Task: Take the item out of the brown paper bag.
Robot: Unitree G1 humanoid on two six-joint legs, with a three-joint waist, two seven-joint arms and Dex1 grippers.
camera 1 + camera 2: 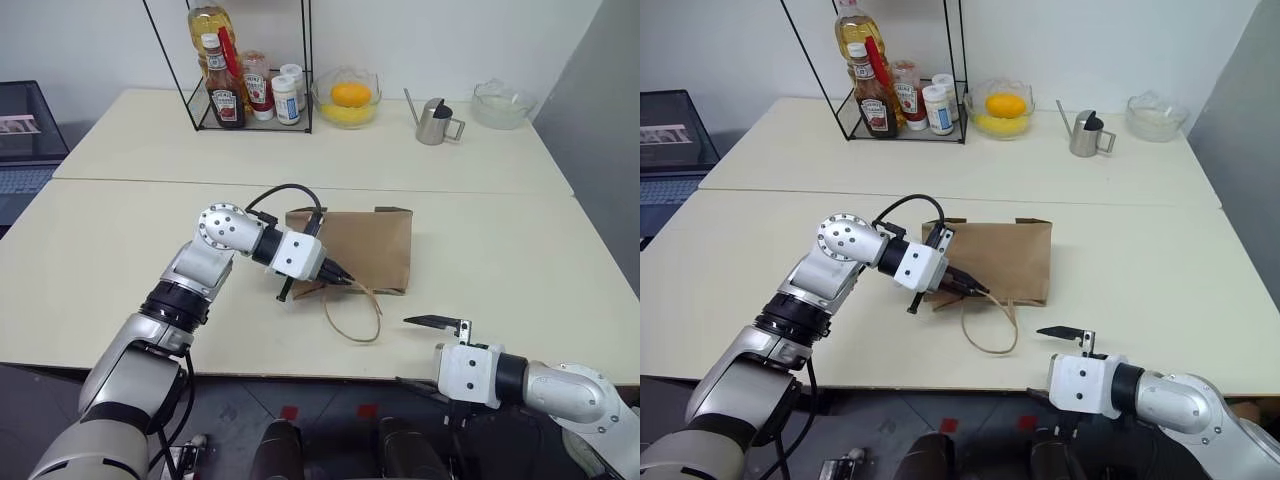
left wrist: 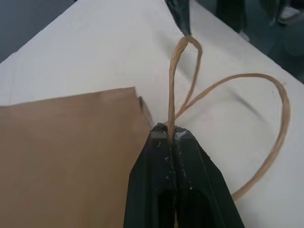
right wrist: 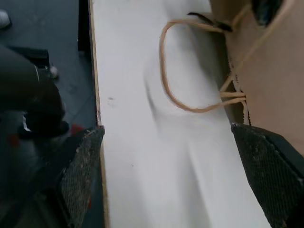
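On the near table (image 1: pixel 120 260), L to R: left gripper (image 1: pixel 345 282) sits at the bag's near-left corner, fingers pinched fully together on one tan handle (image 2: pixel 172 95) of the brown paper bag (image 1: pixel 365 245). In the left wrist view the twine runs straight into the closed black tips, the loop curving slackly away from the bag edge. The 2nd handle (image 1: pixel 352 318) lies slack in an open loop on the tabletop, just in front of the bag.

Bag lies flat on its side, mid-table, mouth end toward the robot. The item isn't visible anywhere; can't tell from these views whether it's inside the bag.

Further R, at the table's near edge, right gripper (image 1: pixel 432 350) is spread wide w/ nothing between its fingers; upper finger (image 1: pixel 436 321) sits over the table, just R of the slack loop, apart from the bag. Right wrist view looks along the table edge toward the loop and bag corner.

Back table: wire rack (image 1: pixel 250 110) w/ sauce bottles and a yellow oil bottle (image 1: pixel 208 25), then glass bowl w/ orange fruit (image 1: pixel 348 97), metal jug (image 1: pixel 434 121), clear glass bowl (image 1: pixel 502 103) far R.
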